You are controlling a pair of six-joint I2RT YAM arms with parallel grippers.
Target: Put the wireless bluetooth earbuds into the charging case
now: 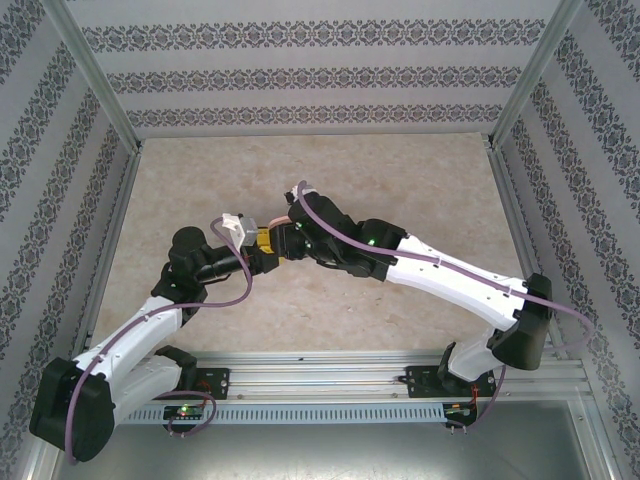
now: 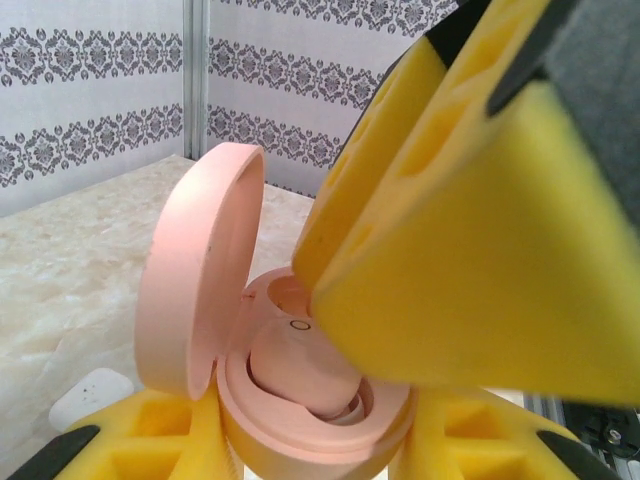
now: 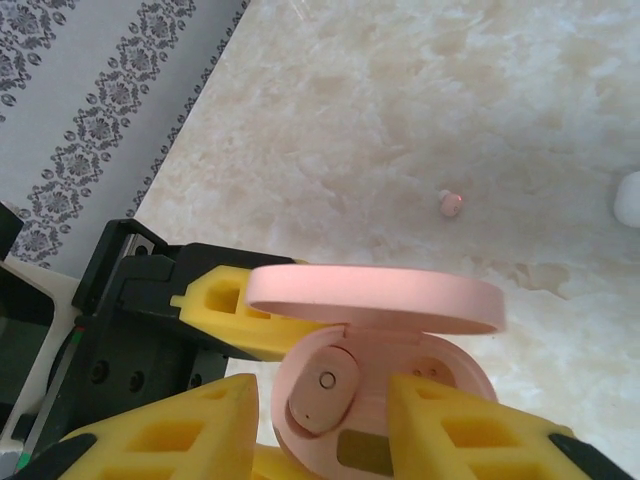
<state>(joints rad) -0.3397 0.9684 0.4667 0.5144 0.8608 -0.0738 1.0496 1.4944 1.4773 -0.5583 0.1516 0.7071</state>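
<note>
Case [image 3: 375,300] clamped in left tool [image 2: 315,445], earbud [image 2: 300,365] seated inside; right tool [image 3: 322,405] sits close over it, open.

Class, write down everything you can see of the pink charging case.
The charging case is a pale-pink, smooth plastic pebble, its hinged lid standing open. One earbud sits in one well; the other well is empty. The left claw grips its base off the table, and the right claw sits close over it, jaws apart.
</note>
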